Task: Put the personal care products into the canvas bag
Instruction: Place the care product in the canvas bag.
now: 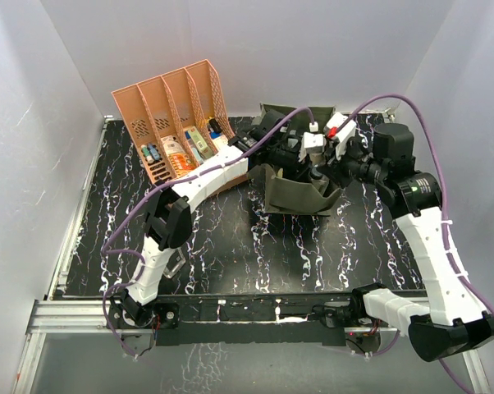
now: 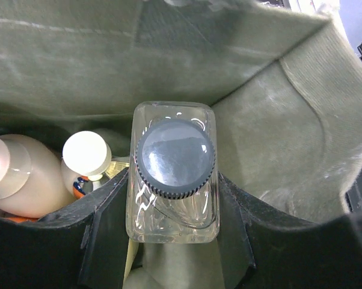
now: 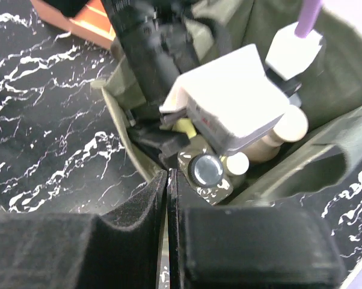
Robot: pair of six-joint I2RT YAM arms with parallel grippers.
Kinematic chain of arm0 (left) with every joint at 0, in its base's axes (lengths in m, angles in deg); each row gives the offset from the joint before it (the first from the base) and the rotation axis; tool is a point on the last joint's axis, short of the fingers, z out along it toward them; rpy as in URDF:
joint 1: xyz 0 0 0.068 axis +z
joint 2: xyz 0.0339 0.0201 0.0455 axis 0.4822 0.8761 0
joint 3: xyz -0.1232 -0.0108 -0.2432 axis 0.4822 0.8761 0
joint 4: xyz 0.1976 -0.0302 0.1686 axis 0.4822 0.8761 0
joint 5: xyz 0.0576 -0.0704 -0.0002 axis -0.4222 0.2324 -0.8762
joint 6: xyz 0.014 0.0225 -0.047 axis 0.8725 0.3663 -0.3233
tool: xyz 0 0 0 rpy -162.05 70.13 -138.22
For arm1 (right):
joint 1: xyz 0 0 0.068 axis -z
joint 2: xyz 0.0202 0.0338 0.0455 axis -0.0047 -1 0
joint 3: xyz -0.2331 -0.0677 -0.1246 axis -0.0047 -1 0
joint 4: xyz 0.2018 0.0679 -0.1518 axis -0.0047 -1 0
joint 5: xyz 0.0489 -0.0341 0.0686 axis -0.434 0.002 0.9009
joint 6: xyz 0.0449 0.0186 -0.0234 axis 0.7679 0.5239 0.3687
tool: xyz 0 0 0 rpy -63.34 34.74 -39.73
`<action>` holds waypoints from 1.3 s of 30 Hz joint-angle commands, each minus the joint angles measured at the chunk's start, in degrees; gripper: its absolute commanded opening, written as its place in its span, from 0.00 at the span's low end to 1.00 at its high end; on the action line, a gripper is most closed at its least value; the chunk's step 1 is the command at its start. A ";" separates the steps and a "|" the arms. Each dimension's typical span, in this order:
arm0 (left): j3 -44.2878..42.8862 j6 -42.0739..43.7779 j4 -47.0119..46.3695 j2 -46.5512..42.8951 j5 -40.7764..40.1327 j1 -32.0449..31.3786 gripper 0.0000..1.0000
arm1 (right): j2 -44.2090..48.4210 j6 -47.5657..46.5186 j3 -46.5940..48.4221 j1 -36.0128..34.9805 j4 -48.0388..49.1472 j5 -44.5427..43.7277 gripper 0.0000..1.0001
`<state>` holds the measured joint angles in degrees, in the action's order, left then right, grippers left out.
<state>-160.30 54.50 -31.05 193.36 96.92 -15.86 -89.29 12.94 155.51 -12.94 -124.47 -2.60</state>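
The olive canvas bag [image 1: 296, 199] stands open behind the middle of the table. My left gripper [image 2: 174, 208] reaches down into it, shut on a clear square bottle with a dark ribbed cap [image 2: 175, 159], one black finger [image 2: 109, 232] on each side. Below in the bag lie a tan bottle [image 2: 18, 180] and a white-capped bottle [image 2: 85, 152]. The right wrist view shows the same dark cap [image 3: 206, 170] just inside the bag's rim [image 3: 118, 120]. My right gripper [image 3: 169, 180] is shut at that rim, the fabric edge running in between its pads.
A salmon slotted rack [image 1: 173, 103] stands at the back left, with small colourful boxes and tubes [image 1: 181, 152] in its slots. The left arm [image 1: 206, 176] stretches across in front of it. White walls close the table in on three sides.
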 commanded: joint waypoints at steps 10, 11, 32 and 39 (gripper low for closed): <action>6.08 -10.31 -11.26 -3.72 9.20 -1.98 0.00 | 2.40 -0.58 5.90 -0.17 -0.62 0.14 0.13; 6.58 -10.96 -12.23 -4.37 8.92 -1.73 0.00 | 3.22 -0.66 5.43 -0.19 -1.27 0.00 0.17; 8.65 -12.70 -13.44 -6.16 7.37 -0.23 0.00 | -0.62 -13.07 0.08 -0.30 -14.36 2.73 0.72; 8.98 -13.09 -13.49 -6.27 7.26 -0.49 0.00 | -1.37 -13.75 -4.36 -1.30 -9.76 -1.29 0.69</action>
<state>-151.68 44.73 -45.52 192.81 98.26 -15.05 -91.06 0.41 152.54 -13.35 -139.62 -1.55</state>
